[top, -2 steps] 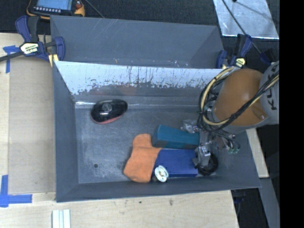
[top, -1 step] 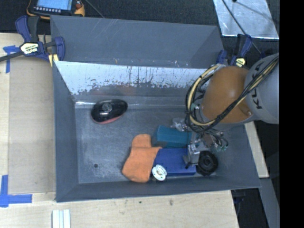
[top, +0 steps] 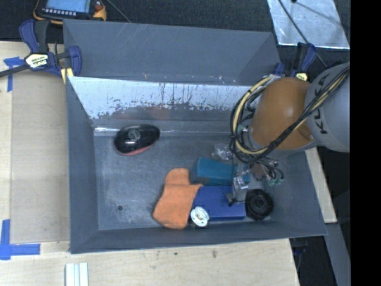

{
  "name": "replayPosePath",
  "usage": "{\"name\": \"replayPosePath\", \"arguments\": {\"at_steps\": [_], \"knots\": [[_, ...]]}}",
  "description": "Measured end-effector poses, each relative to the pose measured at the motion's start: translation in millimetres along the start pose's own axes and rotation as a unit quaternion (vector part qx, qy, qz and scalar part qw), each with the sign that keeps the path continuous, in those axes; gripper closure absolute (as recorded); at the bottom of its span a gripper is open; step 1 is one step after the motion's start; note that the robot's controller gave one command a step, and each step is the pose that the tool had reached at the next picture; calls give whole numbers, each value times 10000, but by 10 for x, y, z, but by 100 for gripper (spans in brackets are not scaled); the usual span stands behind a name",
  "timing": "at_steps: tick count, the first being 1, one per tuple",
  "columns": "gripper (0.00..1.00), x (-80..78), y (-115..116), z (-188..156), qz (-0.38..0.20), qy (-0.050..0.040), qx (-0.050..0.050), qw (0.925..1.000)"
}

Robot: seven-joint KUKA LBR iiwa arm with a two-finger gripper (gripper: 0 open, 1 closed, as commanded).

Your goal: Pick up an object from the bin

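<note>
My gripper [top: 240, 185] is low in the bin's front right part, reaching down from under the arm's orange cover. It stands over the right end of a flat dark blue thing [top: 218, 207] that has a white round cap [top: 199, 217] at its left front corner. A teal block [top: 214, 170] lies just left of the gripper, partly behind it. A black round knob-like thing [top: 259, 204] sits just to its right on the bin floor. Nothing shows as held.
An orange mitt-shaped cloth [top: 174, 205] lies left of the blue thing, touching it. A black computer mouse with a red underside [top: 136, 139] rests near the back left of the floor. The arm and its cables hang over the bin's right wall.
</note>
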State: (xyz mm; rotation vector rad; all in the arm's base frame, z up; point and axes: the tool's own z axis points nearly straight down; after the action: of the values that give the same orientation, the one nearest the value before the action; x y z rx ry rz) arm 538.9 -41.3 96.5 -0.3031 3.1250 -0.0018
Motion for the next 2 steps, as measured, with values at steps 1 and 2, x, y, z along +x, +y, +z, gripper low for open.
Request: {"name": "replayPosePath", "arguments": {"at_steps": [1, 2], "knots": [[0, -56, 25, -54, 120, -22, -7, 9999], [100, -425, -189, 3, -24, 8, -4, 10000]]}}
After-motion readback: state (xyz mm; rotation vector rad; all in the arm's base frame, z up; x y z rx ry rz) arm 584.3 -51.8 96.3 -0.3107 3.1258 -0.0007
